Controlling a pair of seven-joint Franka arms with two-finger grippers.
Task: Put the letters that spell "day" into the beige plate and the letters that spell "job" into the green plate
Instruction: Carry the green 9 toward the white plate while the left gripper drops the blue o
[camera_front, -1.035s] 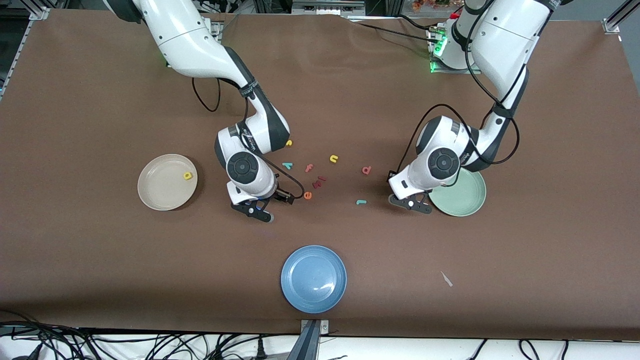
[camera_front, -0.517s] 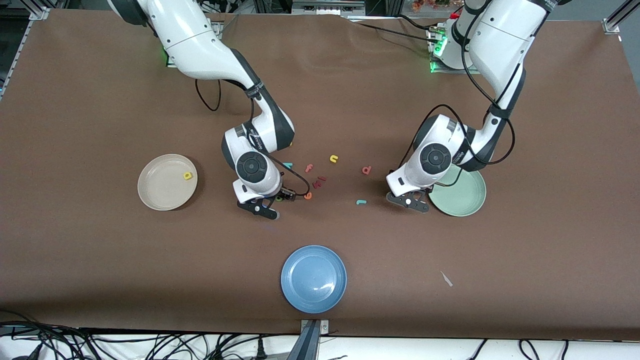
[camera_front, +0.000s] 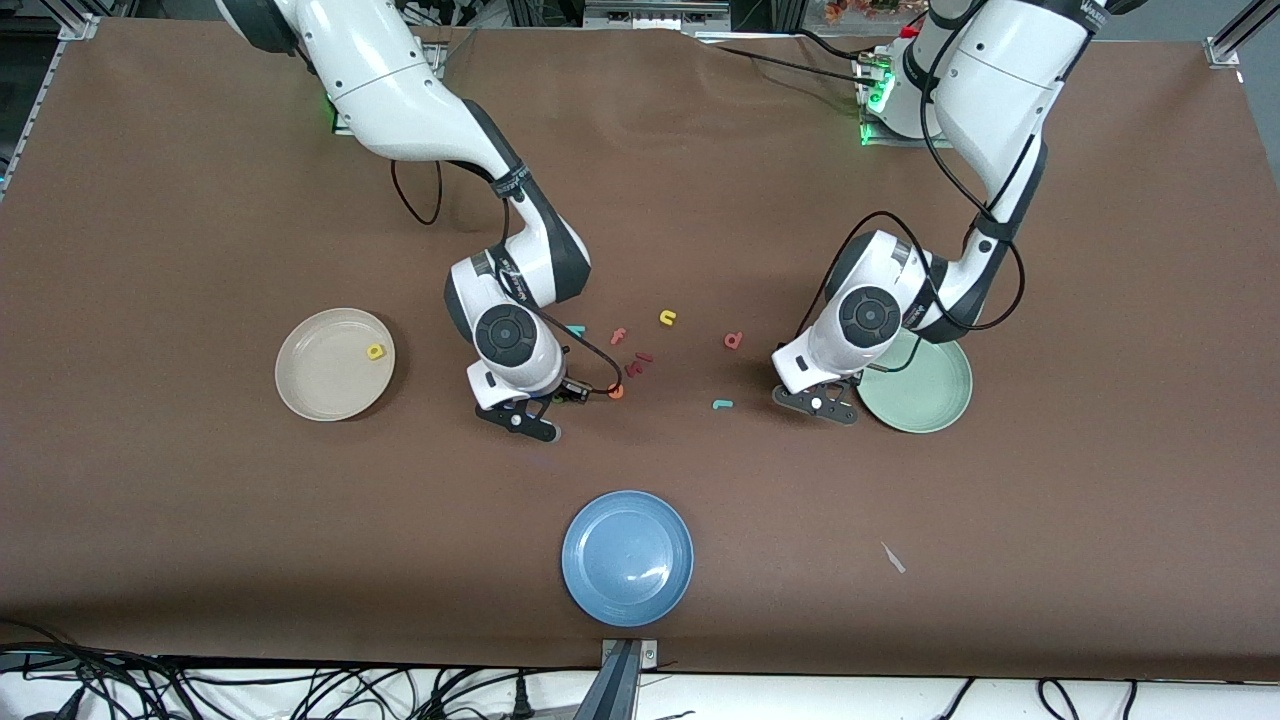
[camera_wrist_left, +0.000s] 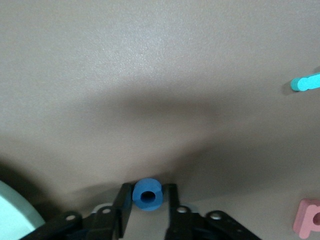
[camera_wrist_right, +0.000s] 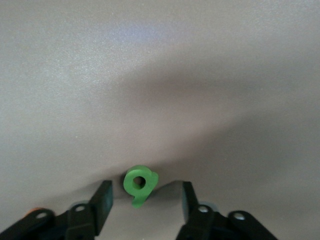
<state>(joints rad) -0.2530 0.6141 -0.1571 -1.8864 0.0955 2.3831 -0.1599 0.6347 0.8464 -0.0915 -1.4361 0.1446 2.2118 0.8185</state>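
Note:
My left gripper (camera_wrist_left: 147, 193) is low over the table beside the green plate (camera_front: 925, 392) and is closing around the blue ring "o" (camera_wrist_left: 147, 195). Its fingers are close to the ring on both sides. The teal "j" (camera_front: 722, 404) and the salmon-pink letter (camera_front: 733, 340) lie close by. My right gripper (camera_wrist_right: 145, 194) is open, down at the table with the green letter (camera_wrist_right: 139, 184) between its fingers, gaps on both sides. The beige plate (camera_front: 318, 380) holds the yellow letter (camera_front: 375, 351). The teal "y" (camera_front: 575, 329) peeks out beside the right arm.
Between the arms lie a yellow "n" (camera_front: 668, 318), a pink "f" (camera_front: 619, 335), dark red letters (camera_front: 636, 364) and an orange "e" (camera_front: 616, 392) right beside the right gripper. A blue plate (camera_front: 627, 557) sits nearer the front camera.
The right gripper shifted toward the green letter and lowered around it, its fingers narrowing. The left gripper's fingers narrowed around the blue "o".

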